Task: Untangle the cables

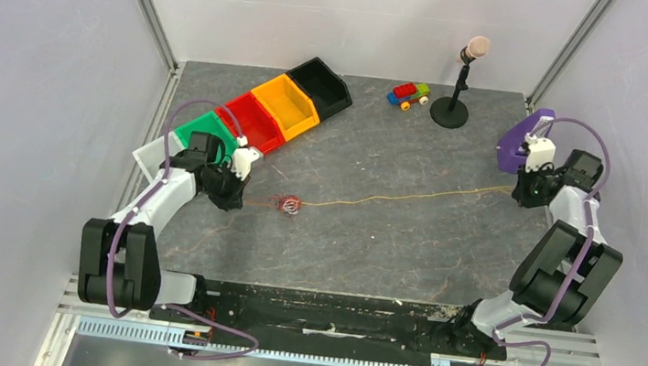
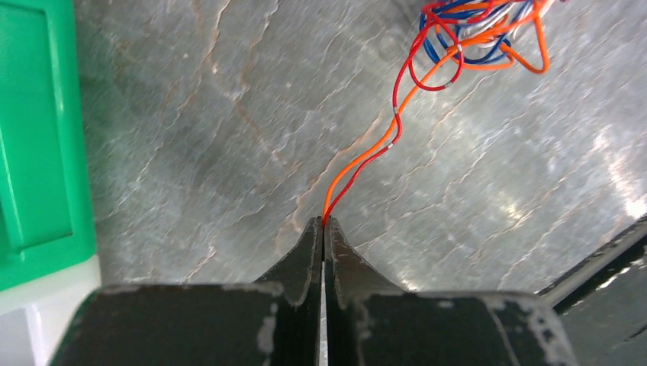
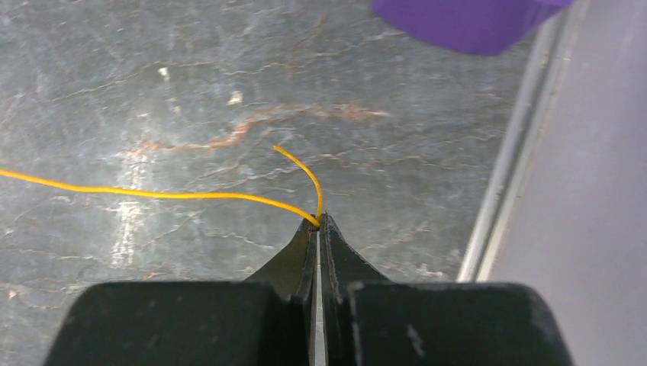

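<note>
A small tangle of thin red, orange, blue and white cables lies on the grey table left of centre; it also shows at the top right of the left wrist view. My left gripper is shut on an orange and a red strand that lead from the tangle. A long yellow cable runs from the tangle to the right. My right gripper is shut on the yellow cable near its end, with a short tip curling up past the jaws.
Green, red, orange and black bins stand in a row at the back left; the green bin is beside my left gripper. A toy car and a microphone stand are at the back. A purple object sits by the right wall.
</note>
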You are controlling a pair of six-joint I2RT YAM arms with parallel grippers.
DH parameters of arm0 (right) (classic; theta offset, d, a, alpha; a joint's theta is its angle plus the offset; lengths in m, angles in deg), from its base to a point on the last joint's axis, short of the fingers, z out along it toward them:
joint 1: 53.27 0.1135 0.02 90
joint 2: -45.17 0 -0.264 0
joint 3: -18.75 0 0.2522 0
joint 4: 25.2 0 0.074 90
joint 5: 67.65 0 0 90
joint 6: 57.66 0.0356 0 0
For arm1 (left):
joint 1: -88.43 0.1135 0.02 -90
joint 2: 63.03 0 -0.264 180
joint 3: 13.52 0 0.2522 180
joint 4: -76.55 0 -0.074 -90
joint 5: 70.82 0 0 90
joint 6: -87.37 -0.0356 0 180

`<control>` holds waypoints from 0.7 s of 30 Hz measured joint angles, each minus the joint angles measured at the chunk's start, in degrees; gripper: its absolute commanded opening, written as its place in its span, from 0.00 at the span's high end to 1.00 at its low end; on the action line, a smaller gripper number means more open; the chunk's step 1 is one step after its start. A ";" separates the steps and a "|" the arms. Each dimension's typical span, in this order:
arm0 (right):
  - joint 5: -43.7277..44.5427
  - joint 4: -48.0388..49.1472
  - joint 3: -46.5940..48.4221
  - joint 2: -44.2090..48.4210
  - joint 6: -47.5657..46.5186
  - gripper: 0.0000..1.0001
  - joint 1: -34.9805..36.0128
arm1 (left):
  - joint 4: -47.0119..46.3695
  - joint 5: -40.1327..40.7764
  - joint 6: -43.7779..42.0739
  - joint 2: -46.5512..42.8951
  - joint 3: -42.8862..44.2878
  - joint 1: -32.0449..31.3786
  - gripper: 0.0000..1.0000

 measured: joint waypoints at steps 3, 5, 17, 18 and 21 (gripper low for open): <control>0.22 -0.04 2.47 -1.03 -0.07 1.00 -2.19 | 1.20 2.05 -3.15 0.02 -0.42 1.75 0.98; 0.39 0.02 4.33 -1.99 -0.44 1.00 -3.69 | 1.81 3.02 -5.14 0.07 -0.85 3.37 0.98; -2.80 -2.58 5.38 -2.54 -2.58 1.00 -3.39 | 5.05 0.37 -9.14 -0.20 -1.66 3.15 0.98; -3.93 -3.41 5.38 -2.38 -2.73 1.00 -2.82 | 5.33 -0.83 -8.79 -0.90 -1.22 1.33 0.98; -9.53 -7.34 5.40 -0.87 -2.71 1.00 0.70 | 4.24 -4.04 -5.46 -2.97 1.18 -6.32 0.97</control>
